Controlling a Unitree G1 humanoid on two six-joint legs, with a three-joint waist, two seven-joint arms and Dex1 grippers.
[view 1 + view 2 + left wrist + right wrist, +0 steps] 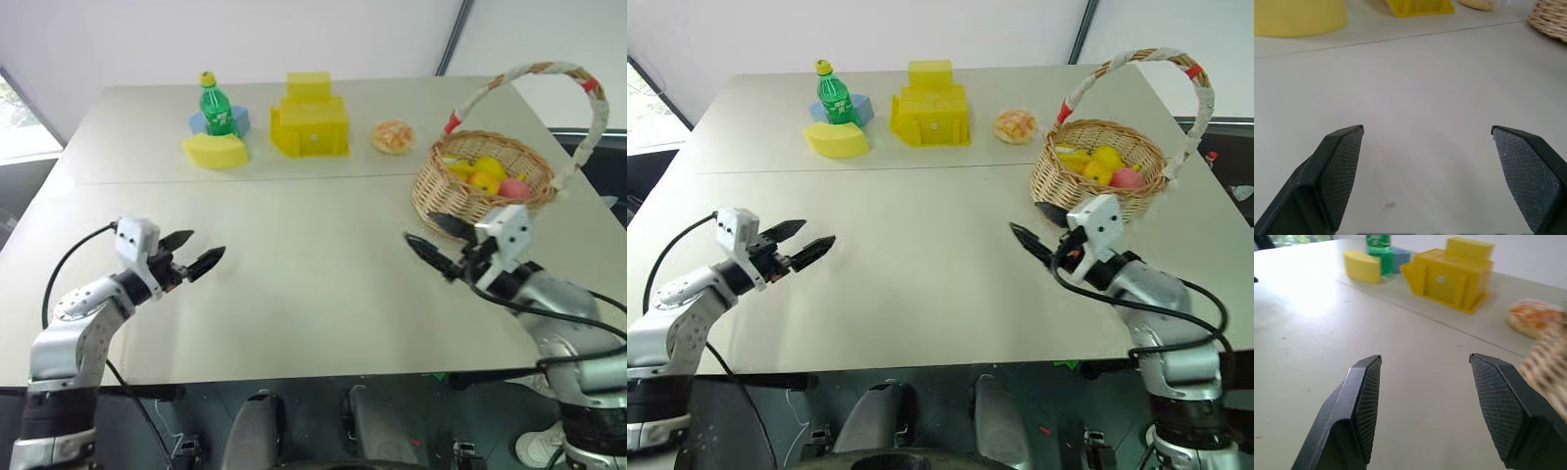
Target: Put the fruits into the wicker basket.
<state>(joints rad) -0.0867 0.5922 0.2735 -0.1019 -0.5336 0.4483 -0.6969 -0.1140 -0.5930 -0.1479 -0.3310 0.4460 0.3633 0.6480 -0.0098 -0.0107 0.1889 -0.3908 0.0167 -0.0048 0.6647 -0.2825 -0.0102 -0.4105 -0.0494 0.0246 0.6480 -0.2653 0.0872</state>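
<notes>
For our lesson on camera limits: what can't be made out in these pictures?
- Fruits in the wicker basket: head views; rim hides their lower parts, so their count is unsure.
- Blue object: head views; green bottle covers most.
- Bun: right wrist view, blurred.

No legible text, brand name, number or sign was found. The green plastic bottle with the yellow cap, standing at the far side of the pale counter, carries a label, but its print is too small to read. The yellow plastic box beside the bottle shows a small pale round mark on its front face; no characters can be made out on it.
</notes>
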